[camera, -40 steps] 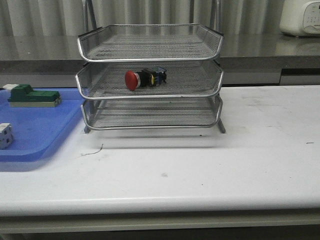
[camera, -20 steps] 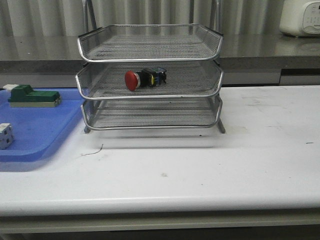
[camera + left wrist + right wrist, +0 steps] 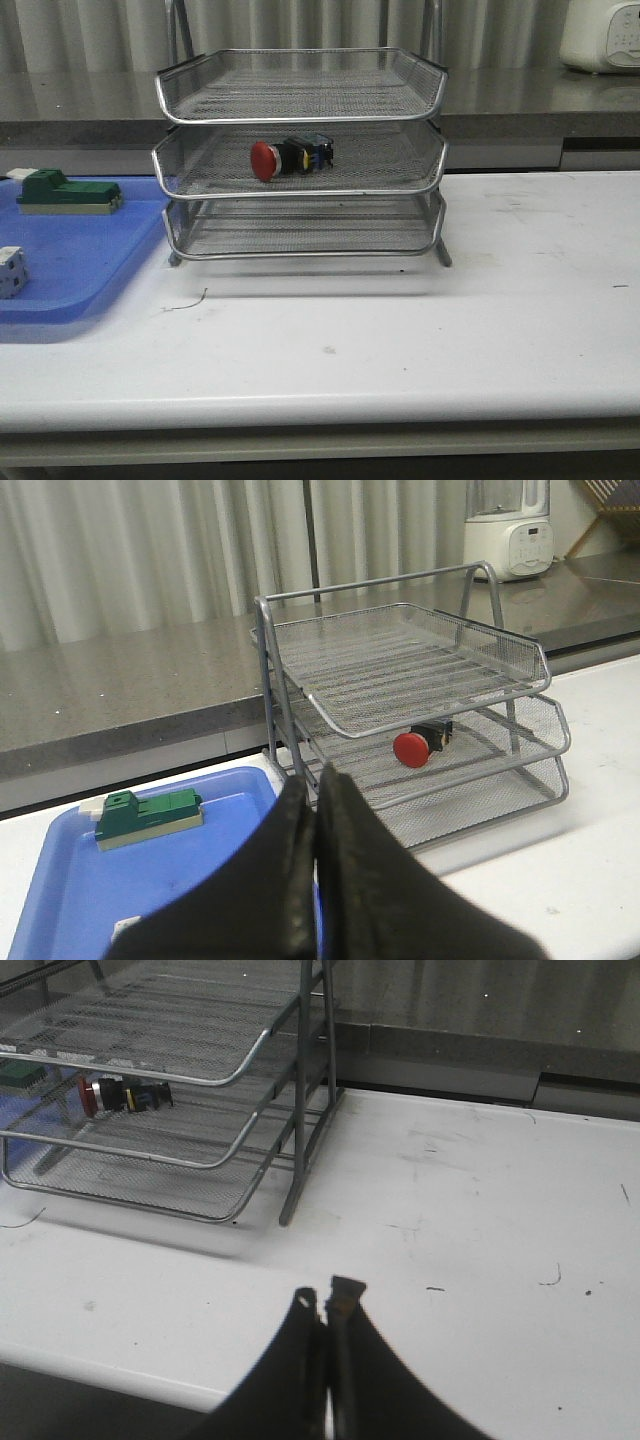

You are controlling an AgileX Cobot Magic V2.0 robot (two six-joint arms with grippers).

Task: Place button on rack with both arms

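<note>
I see the button lying on its side in the middle tier of the rack, red cap toward the blue tray. My left gripper is closed and holds nothing, above the tray's edge. My right gripper is also closed and empty, over the bare white table, well apart from the rack.
</note>
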